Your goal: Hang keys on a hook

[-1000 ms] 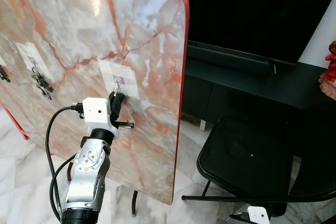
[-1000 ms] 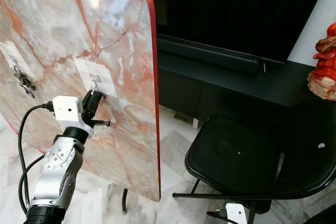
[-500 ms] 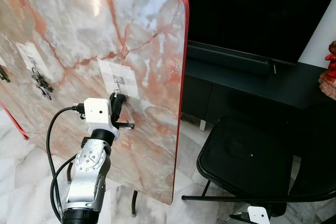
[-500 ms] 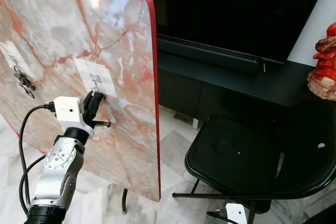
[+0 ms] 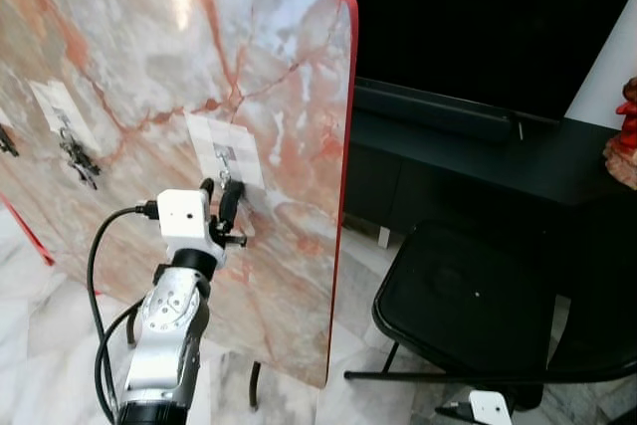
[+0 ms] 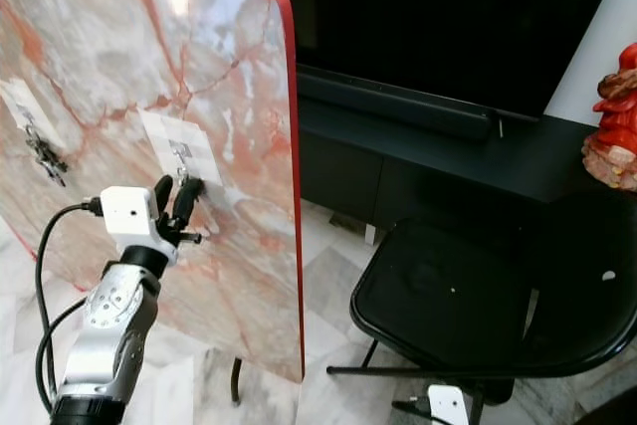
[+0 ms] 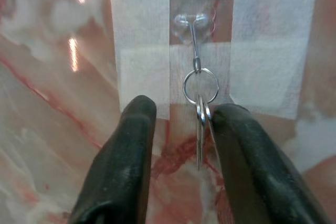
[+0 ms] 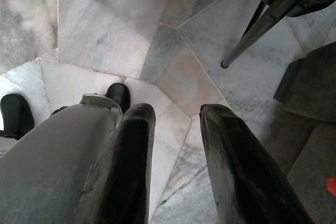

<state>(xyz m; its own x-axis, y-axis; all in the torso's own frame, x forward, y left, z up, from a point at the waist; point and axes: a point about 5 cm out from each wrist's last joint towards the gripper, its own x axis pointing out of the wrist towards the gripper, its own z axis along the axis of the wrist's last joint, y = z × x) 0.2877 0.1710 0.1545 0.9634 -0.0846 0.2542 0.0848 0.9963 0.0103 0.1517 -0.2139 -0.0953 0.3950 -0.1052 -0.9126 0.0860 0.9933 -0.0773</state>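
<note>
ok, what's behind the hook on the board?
White tape patches stuck to the marble board sit behind the hook; the keys hang between the left gripper's fingers. The hook's adhesive base is clear plastic.

No readable text, label, brand, number or sign on anything here

- The left gripper (image 7: 176,145) is sitting close against the board (image 5: 279,67), fingers (image 7: 123,156) parted, the keys (image 7: 201,129) hanging from the hook (image 7: 192,30) in the gap, close beside one finger.
- Bare marble is lying open between this hook and a second key set (image 5: 78,158) near the board's left edge.
- The board's red right edge is standing clear of the chair (image 5: 478,306); open floor (image 5: 363,266) is showing between them.
- The TV stand (image 5: 468,161) is closing off the space behind.
- The right gripper (image 8: 173,145) is hanging over open floor, chair legs (image 8: 262,24) nearby.
</note>
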